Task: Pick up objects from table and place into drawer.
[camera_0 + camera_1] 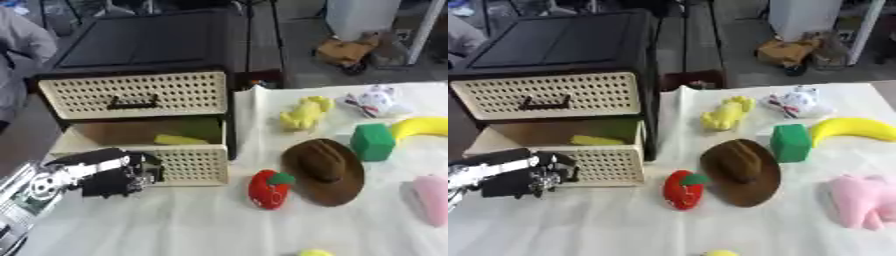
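Lower drawer (188, 165) open, one yellow item (179, 140) inside; left hand (118, 175) curled, holding nothing visible; strawberry (267, 189), hat (325, 170), banana (855, 129) remain on table (175, 225).

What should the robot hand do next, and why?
Probably reach right toward the red strawberry toy. The left robot hand sits at the front of the open lower drawer with nothing visibly in it, and that toy lies nearest on the table.
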`<act>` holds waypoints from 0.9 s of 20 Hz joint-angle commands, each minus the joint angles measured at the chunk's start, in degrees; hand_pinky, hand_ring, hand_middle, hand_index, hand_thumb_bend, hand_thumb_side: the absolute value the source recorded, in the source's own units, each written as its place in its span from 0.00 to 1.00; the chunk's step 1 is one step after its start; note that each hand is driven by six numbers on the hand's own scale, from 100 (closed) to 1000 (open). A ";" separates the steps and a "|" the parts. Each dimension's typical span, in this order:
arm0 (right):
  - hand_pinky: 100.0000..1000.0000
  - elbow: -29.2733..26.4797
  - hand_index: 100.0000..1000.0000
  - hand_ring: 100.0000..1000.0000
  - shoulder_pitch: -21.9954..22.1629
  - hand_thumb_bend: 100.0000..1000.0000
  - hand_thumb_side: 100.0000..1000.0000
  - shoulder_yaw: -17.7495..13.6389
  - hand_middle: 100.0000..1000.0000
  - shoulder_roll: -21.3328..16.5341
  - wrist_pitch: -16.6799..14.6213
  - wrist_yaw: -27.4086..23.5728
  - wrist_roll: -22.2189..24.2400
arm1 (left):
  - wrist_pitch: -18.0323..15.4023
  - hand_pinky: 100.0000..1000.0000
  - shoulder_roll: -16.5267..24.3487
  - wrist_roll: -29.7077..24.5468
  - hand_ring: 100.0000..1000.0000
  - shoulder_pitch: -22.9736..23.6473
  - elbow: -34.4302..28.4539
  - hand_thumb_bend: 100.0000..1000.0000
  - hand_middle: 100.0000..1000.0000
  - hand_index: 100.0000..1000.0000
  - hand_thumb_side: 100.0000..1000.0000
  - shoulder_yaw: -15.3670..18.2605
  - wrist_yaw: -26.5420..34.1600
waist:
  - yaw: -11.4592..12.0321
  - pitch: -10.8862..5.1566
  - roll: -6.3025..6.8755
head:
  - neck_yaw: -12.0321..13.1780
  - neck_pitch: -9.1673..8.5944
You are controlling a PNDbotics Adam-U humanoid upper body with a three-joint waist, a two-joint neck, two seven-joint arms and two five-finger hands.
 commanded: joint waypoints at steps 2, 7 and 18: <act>0.71 -0.89 0.76 0.95 -0.44 0.15 1.00 -0.60 0.53 -0.60 -0.22 -0.43 -0.02 | -0.02 0.29 0.32 1.35 0.46 -1.93 1.35 0.00 0.80 1.00 1.00 1.54 -0.77 | -0.36 -0.71 0.00 | 0.17 -0.82; 0.71 -0.89 0.76 0.95 -0.52 0.15 1.00 -0.52 0.53 -0.42 -0.14 -0.46 0.20 | -0.42 0.29 -0.66 3.00 0.46 -2.94 4.91 0.00 0.80 1.00 1.00 2.47 -1.50 | -0.74 -0.43 0.14 | 0.18 -0.84; 0.71 -0.89 0.76 0.95 -0.81 0.15 1.00 -0.36 0.53 -0.22 -0.08 -0.58 0.55 | -1.99 0.30 -2.37 6.05 0.46 -4.81 9.54 0.00 0.82 1.00 1.00 3.91 -2.86 | -1.36 -0.05 0.20 | 0.30 -1.12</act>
